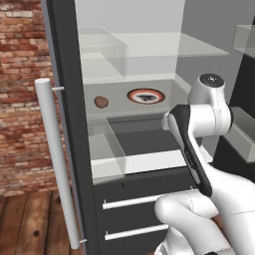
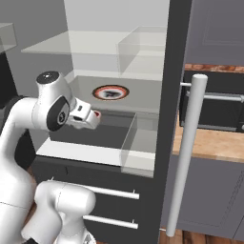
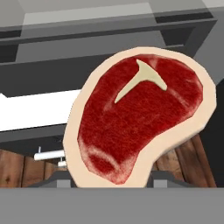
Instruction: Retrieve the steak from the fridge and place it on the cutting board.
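The steak (image 3: 140, 118), a red cut with a pale fat rim and a white T-shaped bone, stands close up in the hand view, held by its lower end between the fingers. In the right base view my gripper (image 2: 94, 117) is shut on the steak (image 2: 97, 114), of which a small red bit shows, just in front of the middle shelf of the open fridge (image 2: 109, 57). The arm hides the gripper in the left base view, in front of the fridge (image 1: 144, 50). The cutting board is out of view.
A red-rimmed plate (image 1: 145, 95) (image 2: 110, 92) and a brown lump (image 1: 101, 101) sit on a fridge shelf. Clear bins (image 2: 138, 143) flank the shelves, and drawers (image 1: 144, 201) lie below. The door's bar handle (image 1: 57, 159) (image 2: 187, 152) stands near. A black oven (image 2: 214, 109) sits on the counter at the right.
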